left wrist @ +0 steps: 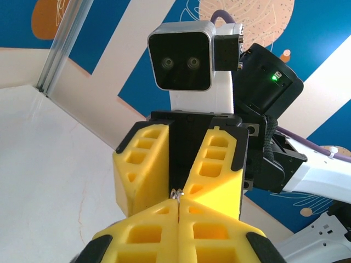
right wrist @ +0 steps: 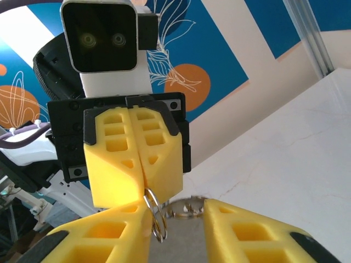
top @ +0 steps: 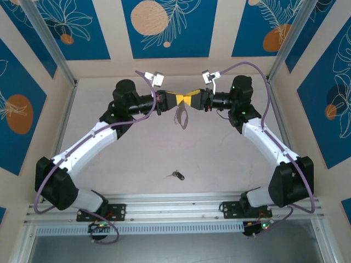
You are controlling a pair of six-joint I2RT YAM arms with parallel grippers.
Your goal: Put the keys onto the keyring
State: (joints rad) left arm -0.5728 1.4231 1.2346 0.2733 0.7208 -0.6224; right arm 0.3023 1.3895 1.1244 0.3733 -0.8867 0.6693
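Holding the keyring (top: 181, 116) up in the air, midway between the two arms and above the bench (top: 230, 164), by its thin wire ring (right wrist: 156, 217). Pressed together on that wire: the left jaws. Standing apart: the right jaws, flanking the grey loop without pinching it.

Risky, with only one pinch on thin round wire: could slip or swivel out and drop to the bench if jolted or tugged sideways.

Appears to hang with its long axis pointing down, free end toward the bench. Not yet threaded: the key (top: 176, 175), lying flat near the front edge, well apart from the loop, long axis left to right, black head to the right.
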